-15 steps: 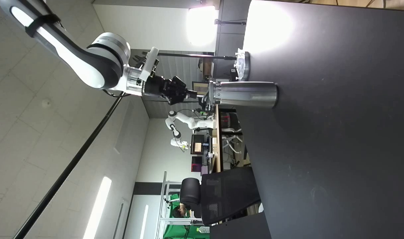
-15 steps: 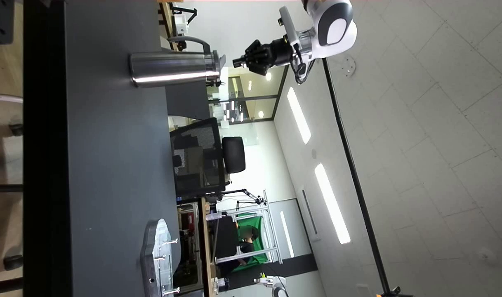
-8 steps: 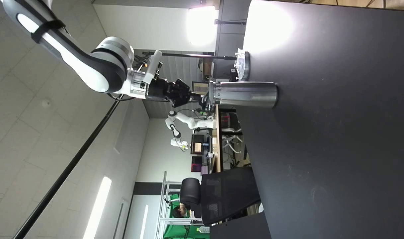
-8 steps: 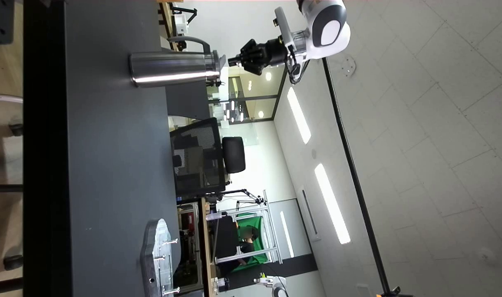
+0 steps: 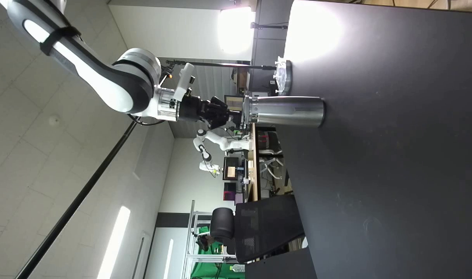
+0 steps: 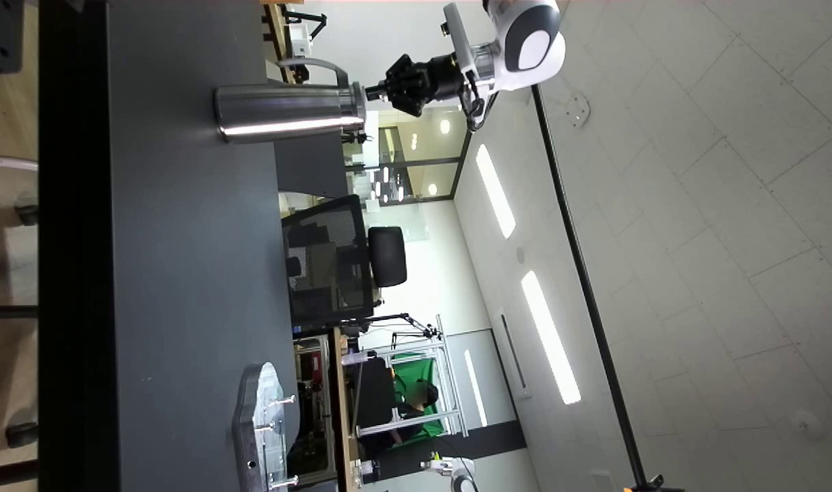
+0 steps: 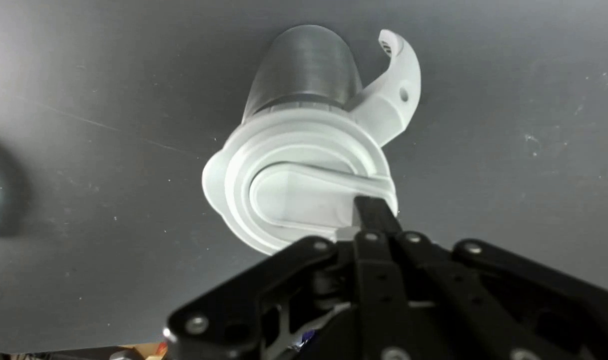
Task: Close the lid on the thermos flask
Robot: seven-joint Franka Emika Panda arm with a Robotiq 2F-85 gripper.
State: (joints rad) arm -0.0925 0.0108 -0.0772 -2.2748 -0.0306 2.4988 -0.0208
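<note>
On the dark desk [image 5: 395, 162] stands one steel thermos flask [image 6: 279, 102], upright, with one handle [image 7: 403, 92] and one lid [image 7: 294, 195]; the lid lies flat across its top. One claw [image 7: 377, 212] is noted above, its two fingers drawn together, the tips apparently touching the lid near its rim. Well apart from the flask, on the same desk, I count one clear-topped plate [image 6: 258, 444] with three metal posts [image 6: 284, 400] visible from this side. Beyond the desk, in an exterior view, are one black mesh chair [image 5: 267, 228] and one further white robot arm [image 5: 236, 145].
</note>
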